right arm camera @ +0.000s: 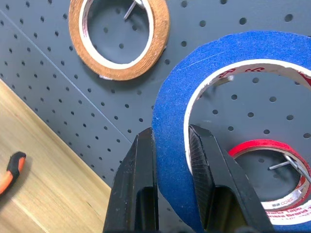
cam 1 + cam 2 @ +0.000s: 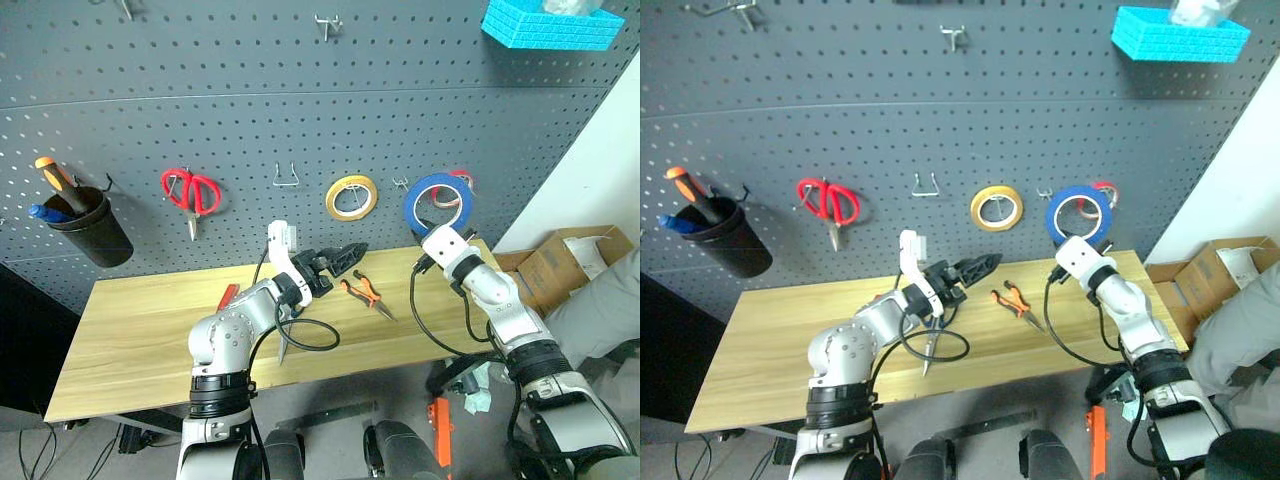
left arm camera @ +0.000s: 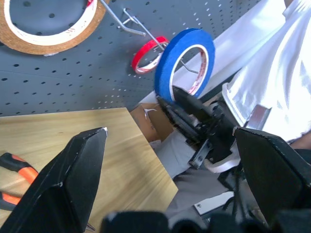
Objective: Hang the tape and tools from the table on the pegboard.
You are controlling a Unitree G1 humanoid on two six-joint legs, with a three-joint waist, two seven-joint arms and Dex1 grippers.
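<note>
Blue tape (image 1: pixel 170 145), perhaps white-cored; perforated grey pegboard (image 2: pixel 250 100).

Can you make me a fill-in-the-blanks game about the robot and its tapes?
The right pincer is shut on the ____ tape.
The yellow tape hangs on the ____.
The orange-handled pliers lie on the ____.
The left pincer holds ____.

Missing words: blue; pegboard; table; nothing

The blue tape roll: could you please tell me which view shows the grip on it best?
The right wrist view: the right claw pinches the blue tape. The head views show it small; the left wrist view, sideways.
</note>
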